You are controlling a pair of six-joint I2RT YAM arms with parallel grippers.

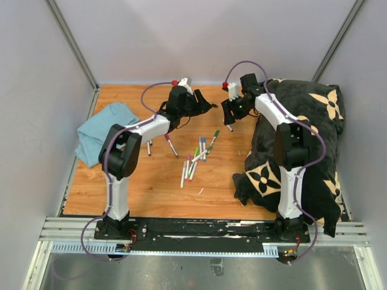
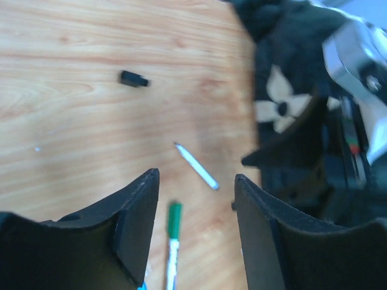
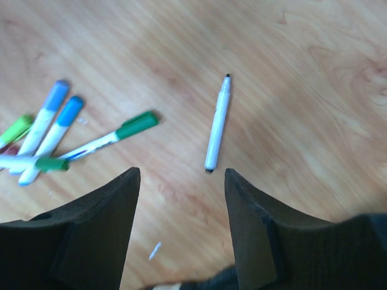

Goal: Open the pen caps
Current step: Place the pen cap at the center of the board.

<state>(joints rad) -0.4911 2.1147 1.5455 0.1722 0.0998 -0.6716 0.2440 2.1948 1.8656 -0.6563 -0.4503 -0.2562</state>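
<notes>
A: Surface and room, quick?
B: We're looking at a wooden table (image 1: pixel 151 193) boxed in by grey walls (image 1: pixel 181 36). A blue cloth (image 1: pixel 100 130) is lying at 9 o'clock, and a black blanket (image 1: pixel 308 139) with beige flowers is bunching at 3 o'clock.
A: Pens?
B: We're seeing a pile of pens (image 1: pixel 196 160) mid-table and two stray pens (image 1: pixel 171 145) at its 9 o'clock, near the left arm. We're not getting an exact count of the pile from above.
A: Caps then?
B: In the right wrist view we're counting two blue caps (image 3: pixel 56 95), two dark green caps (image 3: pixel 138 125) and one light green cap (image 3: pixel 17 128) at 9 o'clock. The blue and dark green ones are sitting on pens. One black cap (image 2: pixel 133 78) is lying loose on the wood at 11 o'clock in the left wrist view, apart from a bare white pen (image 2: pixel 196 166).
A: Hands?
B: Both are hanging over the 12 o'clock end of the table. The left gripper (image 2: pixel 196 199) is spreading wide, with nothing between its fingers. The right gripper (image 3: pixel 181 205) is spread too, pinching nothing, with the bare white pen lying at its 6 o'clock.
</notes>
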